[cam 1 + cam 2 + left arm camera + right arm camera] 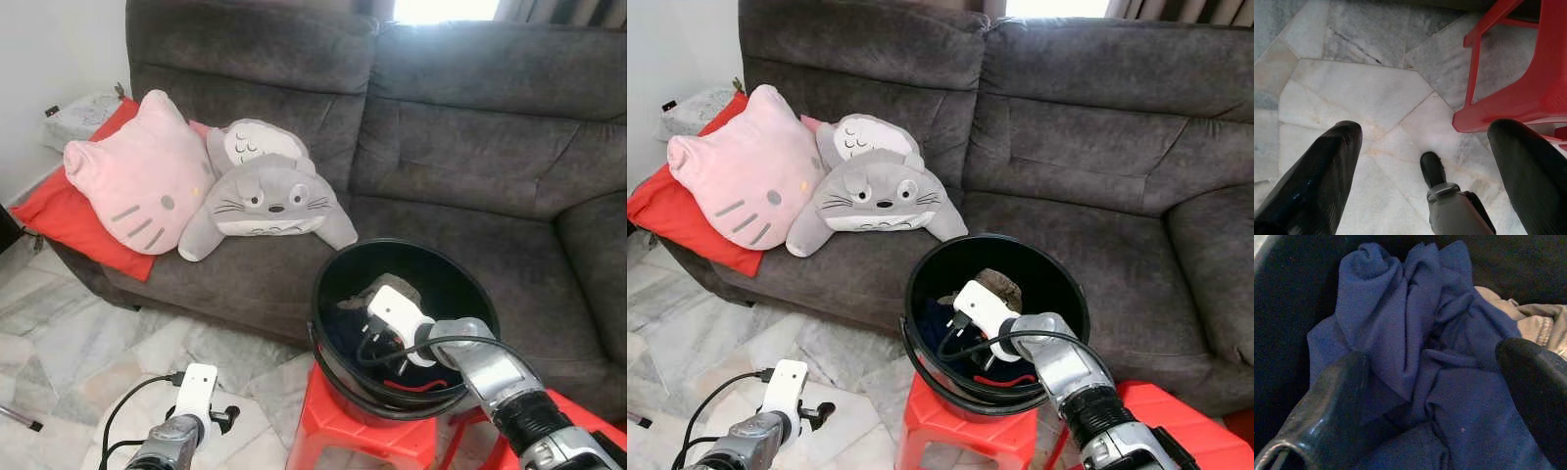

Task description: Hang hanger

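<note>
A black bucket (328,284) sits on a red stool (323,431) in front of a grey sofa (470,147). The right gripper (1435,396) reaches down into the bucket, fingers spread apart above crumpled navy cloth (1415,333), with tan cloth (1528,318) beside it. No hanger can be made out. The left gripper (1425,152) hangs low at near left over the marble floor (1352,88), fingers apart. Two plush cushions (196,181) rest on the sofa's left end.
</note>
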